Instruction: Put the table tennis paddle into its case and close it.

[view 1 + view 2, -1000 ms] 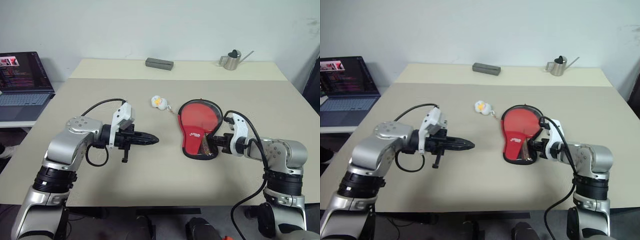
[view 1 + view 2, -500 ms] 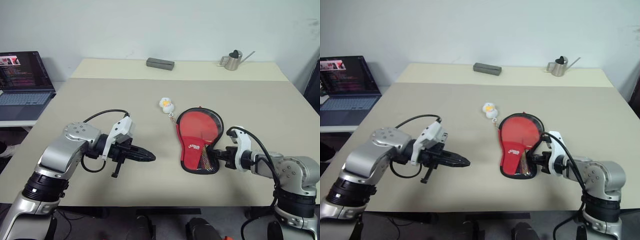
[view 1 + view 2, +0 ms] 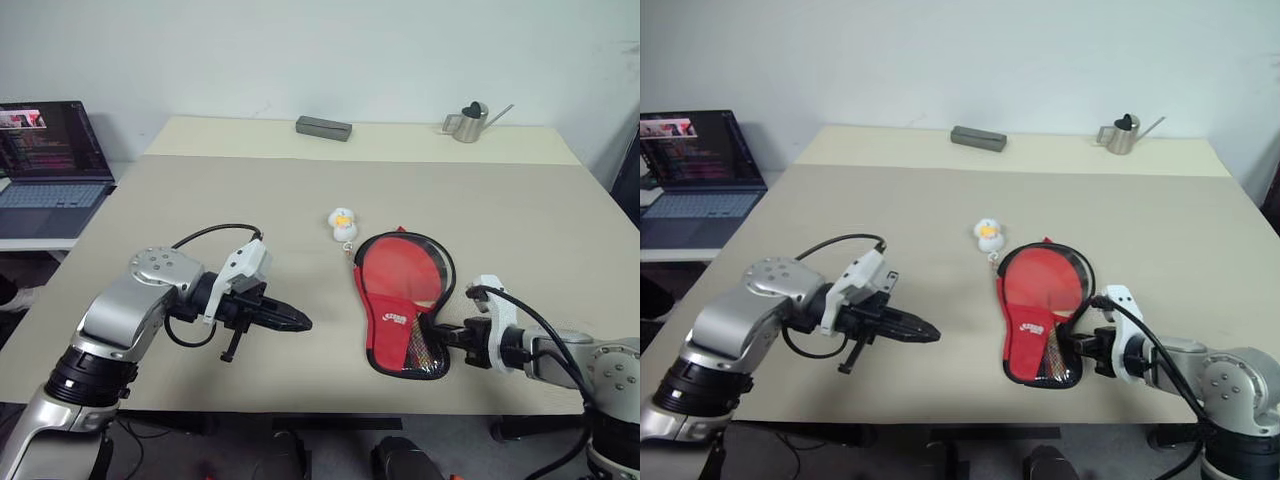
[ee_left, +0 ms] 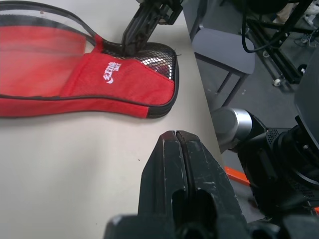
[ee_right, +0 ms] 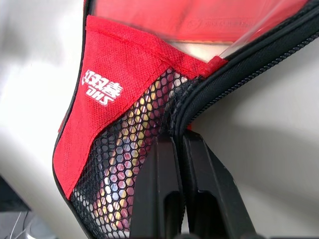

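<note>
Right gripper (image 3: 446, 334): pinched together on the zipper edge of the case, at its mesh handle end
Left gripper (image 3: 302, 322): fingers pressed together, holding nothing, well to the left of the case
Case (image 3: 400, 298): flat on the table (image 3: 250, 190), red side up, white logo showing
Table tennis paddle (image 3: 1045, 280): inside the case, red blade behind the clear plastic
Charm (image 3: 343, 223): just beyond the case's round end

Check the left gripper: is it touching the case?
No, the left gripper hovers shut over bare table, well apart from the case, which lies toward the right gripper.
</note>
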`<state>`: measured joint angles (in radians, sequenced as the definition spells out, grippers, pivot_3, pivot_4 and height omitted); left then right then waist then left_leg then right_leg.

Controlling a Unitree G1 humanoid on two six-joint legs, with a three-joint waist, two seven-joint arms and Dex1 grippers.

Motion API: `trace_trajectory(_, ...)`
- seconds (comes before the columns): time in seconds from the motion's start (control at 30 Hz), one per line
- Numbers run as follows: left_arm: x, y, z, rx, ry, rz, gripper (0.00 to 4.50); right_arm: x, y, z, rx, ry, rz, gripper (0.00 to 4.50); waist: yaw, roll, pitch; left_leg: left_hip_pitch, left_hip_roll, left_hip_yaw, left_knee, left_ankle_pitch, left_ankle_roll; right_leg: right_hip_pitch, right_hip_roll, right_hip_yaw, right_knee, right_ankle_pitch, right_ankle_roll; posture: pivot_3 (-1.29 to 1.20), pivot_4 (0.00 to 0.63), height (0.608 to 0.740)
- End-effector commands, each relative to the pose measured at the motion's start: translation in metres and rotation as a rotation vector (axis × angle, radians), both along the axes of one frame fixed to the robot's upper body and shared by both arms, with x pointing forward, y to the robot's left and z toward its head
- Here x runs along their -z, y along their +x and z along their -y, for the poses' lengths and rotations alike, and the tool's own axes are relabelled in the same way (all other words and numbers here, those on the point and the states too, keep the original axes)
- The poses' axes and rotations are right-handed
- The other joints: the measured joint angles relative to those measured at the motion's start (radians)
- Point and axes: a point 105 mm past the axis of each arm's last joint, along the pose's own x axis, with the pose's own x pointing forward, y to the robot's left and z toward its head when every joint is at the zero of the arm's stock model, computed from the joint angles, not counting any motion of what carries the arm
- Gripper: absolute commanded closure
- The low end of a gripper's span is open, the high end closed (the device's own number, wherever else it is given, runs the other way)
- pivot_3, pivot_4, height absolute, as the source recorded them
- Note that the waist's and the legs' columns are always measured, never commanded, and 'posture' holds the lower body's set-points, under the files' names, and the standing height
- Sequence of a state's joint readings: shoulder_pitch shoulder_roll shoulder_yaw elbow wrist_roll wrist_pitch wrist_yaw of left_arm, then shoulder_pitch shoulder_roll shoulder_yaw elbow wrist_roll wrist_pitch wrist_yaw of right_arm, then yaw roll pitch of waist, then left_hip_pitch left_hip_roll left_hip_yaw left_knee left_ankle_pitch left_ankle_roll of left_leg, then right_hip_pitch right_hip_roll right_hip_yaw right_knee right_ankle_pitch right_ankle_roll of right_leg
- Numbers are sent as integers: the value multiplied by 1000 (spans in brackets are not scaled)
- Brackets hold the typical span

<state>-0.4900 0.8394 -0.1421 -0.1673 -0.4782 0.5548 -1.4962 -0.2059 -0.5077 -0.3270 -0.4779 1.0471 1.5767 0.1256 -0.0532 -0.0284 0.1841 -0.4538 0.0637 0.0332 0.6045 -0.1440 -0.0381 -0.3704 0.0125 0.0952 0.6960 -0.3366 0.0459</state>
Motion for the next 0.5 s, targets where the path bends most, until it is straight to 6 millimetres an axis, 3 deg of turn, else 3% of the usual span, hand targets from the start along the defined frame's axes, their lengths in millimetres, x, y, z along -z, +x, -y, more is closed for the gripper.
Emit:
trace_trajectory(0.03,-5,-11,3,81,-11,14,4500,8,-17,2,-33,-20,-62,4492,0,-1,0,0,0,0,0,0,0,0,0,0,0,0,0,0,150,740)
trace_trajectory(0.5,-1,-21,3,140,4,15,4500,12,-29,9,-19,-36,-103,4492,5,-3,-2,0,0,-1,0,0,0,0,-1,0,-1,0,0,0,150,740)
